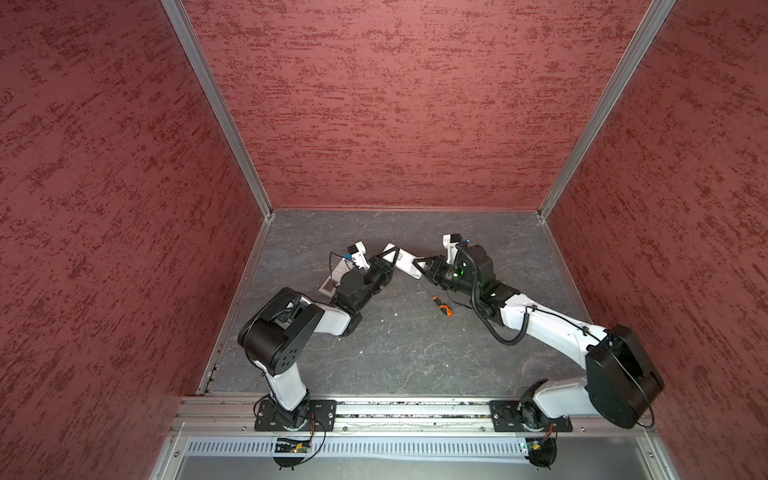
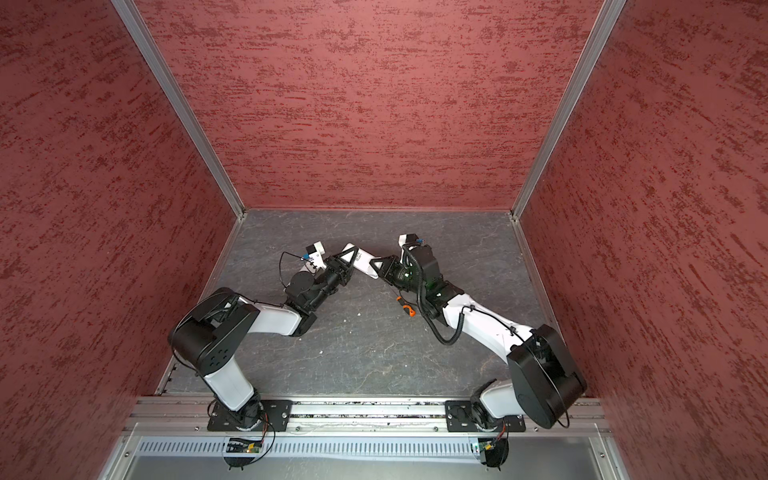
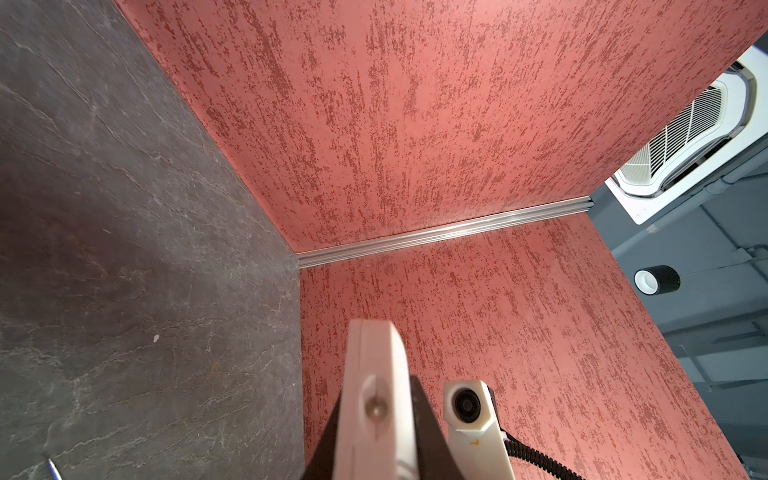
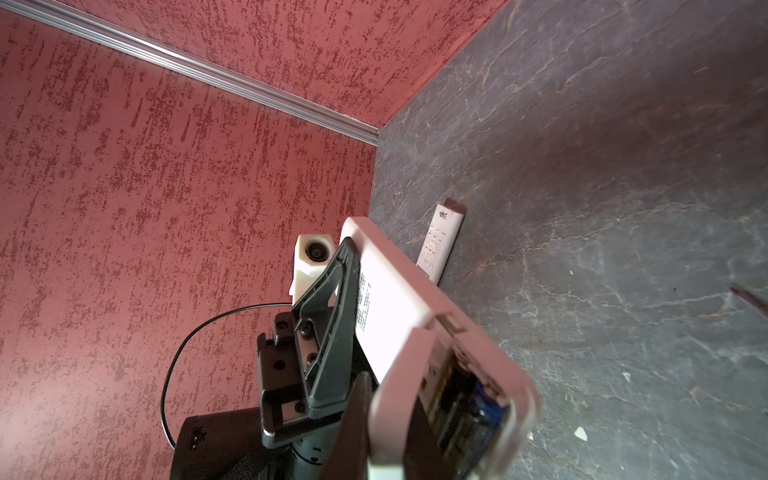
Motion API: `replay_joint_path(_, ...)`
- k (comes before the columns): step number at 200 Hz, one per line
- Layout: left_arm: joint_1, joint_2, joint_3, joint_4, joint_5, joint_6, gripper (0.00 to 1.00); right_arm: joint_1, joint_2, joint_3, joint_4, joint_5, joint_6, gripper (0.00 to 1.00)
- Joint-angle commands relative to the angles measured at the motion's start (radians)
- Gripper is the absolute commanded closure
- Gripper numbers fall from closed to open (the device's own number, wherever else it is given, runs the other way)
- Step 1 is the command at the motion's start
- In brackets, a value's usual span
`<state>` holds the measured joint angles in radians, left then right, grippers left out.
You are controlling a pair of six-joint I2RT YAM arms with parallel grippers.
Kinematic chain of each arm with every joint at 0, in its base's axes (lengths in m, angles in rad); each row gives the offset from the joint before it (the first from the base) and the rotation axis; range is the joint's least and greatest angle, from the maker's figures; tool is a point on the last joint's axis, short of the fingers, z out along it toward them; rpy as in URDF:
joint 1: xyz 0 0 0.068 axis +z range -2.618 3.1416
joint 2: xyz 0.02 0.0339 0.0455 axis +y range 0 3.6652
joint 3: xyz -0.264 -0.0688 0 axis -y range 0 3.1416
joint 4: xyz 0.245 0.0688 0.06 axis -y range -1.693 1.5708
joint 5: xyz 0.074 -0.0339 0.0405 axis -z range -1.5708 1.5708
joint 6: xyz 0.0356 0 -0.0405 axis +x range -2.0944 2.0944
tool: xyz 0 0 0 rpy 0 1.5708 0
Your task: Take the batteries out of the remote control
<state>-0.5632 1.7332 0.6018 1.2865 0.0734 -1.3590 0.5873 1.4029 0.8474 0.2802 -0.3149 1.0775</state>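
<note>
- White plastic remote (image 1: 405, 262) is held off the table (image 1: 395, 361) between both arms. The left gripper (image 1: 390, 252) is clenched across its far end. The right gripper (image 1: 422, 267) is closed on the battery cover, lifted at the remote's near end.
- Batteries (image 4: 478, 409) sit in the open bay at that near end, dark and blurred in the right wrist view. How many are present cannot be told.
- Grip uncertainty: it is not visible whether the cover in the right gripper's pads is still attached to the shell. A pull on an attached cover would extract nothing and would load the left grip.
- Slip hazard: the left gripper holds smooth plastic by a narrow strip. A twist or tug from the other side could rotate the remote out of its jaws and drop it.
- Ejection hazard: a cell freed from contact pressure could jump out, fall and roll on the table. It could end up near the screwdriver (image 1: 441, 306) or under an arm, where retrieval is harder.
- Concealment hazard: a second remote (image 4: 440, 239) lies flat on the table beneath the left arm. A dropped cell landing beside it could be hidden from both top views.
- Damage hazard: excess squeeze at the uncovered end could flex the bay walls or bend the contacts.
</note>
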Motion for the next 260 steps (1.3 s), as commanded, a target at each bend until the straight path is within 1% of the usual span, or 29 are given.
replay_joint_path(1,0.013,-0.039,-0.006,0.031,0.023,0.009,1.0,0.003,-0.009,-0.008,0.013,0.005,0.03,1.0)
replay_joint_path(46,0.051,-0.066,-0.007,0.009,0.03,0.015,1.0,0.002,-0.039,-0.017,0.018,0.003,0.024,1.0)
replay_joint_path(75,0.06,-0.072,-0.008,-0.026,0.041,0.021,1.0,-0.005,-0.069,-0.004,0.026,-0.019,0.01,1.0)
replay_joint_path(85,0.059,-0.07,-0.014,-0.037,0.046,0.021,1.0,-0.014,-0.085,0.016,-0.003,-0.022,-0.024,1.0)
replay_joint_path(98,0.059,-0.067,-0.028,-0.045,0.054,0.018,1.0,-0.041,-0.108,0.045,-0.086,-0.01,-0.087,1.0)
replay_joint_path(116,0.06,-0.067,-0.047,-0.074,0.081,0.017,1.0,-0.112,-0.131,0.08,-0.214,-0.007,-0.195,1.0)
replay_joint_path(133,0.06,-0.075,-0.065,-0.13,0.128,0.03,1.0,-0.176,-0.123,0.124,-0.357,0.026,-0.325,1.0)
replay_joint_path(150,0.057,-0.081,-0.087,-0.184,0.158,0.042,1.0,-0.216,-0.082,0.165,-0.484,0.108,-0.451,1.0)
replay_joint_path(162,0.047,-0.084,-0.114,-0.205,0.156,0.05,1.0,-0.233,-0.045,0.183,-0.543,0.166,-0.517,1.0)
replay_joint_path(170,0.041,-0.087,-0.132,-0.211,0.146,0.056,1.0,-0.239,-0.015,0.186,-0.576,0.257,-0.555,1.0)
replay_joint_path(181,0.026,-0.09,-0.156,-0.213,0.122,0.057,1.0,-0.245,0.022,0.179,-0.594,0.344,-0.592,1.0)
replay_joint_path(190,0.013,-0.093,-0.175,-0.214,0.102,0.062,1.0,-0.248,0.06,0.178,-0.61,0.427,-0.609,1.0)
replay_joint_path(211,-0.025,-0.109,-0.19,-0.258,0.049,0.085,1.0,-0.248,0.158,0.184,-0.631,0.555,-0.643,1.0)
replay_joint_path(234,-0.061,-0.128,-0.19,-0.315,0.004,0.109,1.0,-0.251,0.259,0.209,-0.649,0.654,-0.669,1.0)
replay_joint_path(260,-0.09,-0.147,-0.186,-0.359,-0.029,0.131,1.0,-0.26,0.346,0.243,-0.664,0.734,-0.697,1.0)
